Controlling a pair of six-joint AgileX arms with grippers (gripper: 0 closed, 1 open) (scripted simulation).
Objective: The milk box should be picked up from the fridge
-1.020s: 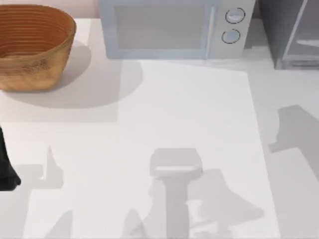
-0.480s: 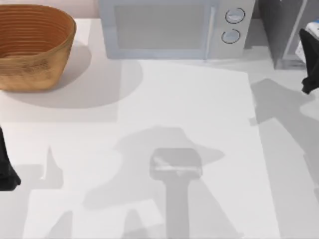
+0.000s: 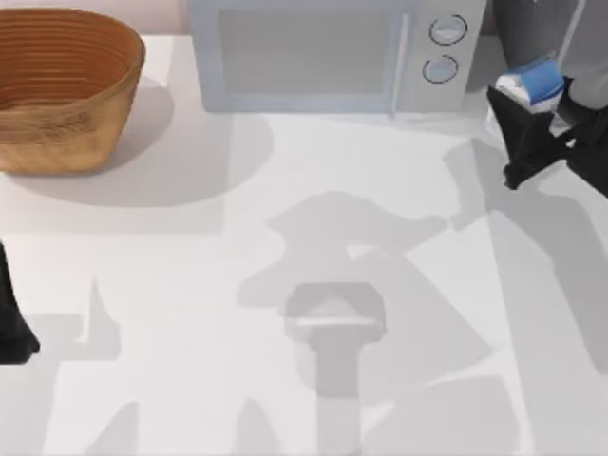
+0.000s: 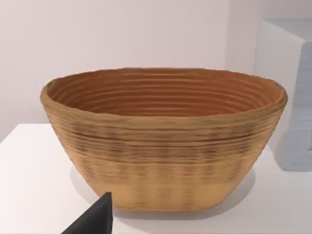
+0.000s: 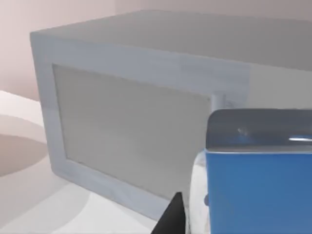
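The milk box (image 3: 535, 82), a white carton with a blue top, hangs in front of the dark grey fridge (image 3: 521, 27) at the table's far right. My right gripper (image 3: 538, 112) is shut on it from the right, just right of the microwave. In the right wrist view the milk box (image 5: 258, 190) shows its blue face close up, with one black fingertip (image 5: 173, 218) beside it. My left arm (image 3: 11, 323) is parked at the table's left edge.
A light grey microwave (image 3: 323, 52) with two round knobs stands at the back centre, also seen as the microwave (image 5: 131, 122) from the right wrist. A woven brown basket (image 3: 62, 90) sits at the back left; the left wrist faces the basket (image 4: 163, 136).
My right gripper has come leftward into view from the right edge, carrying the milk box away from the fridge. The left arm has not moved.
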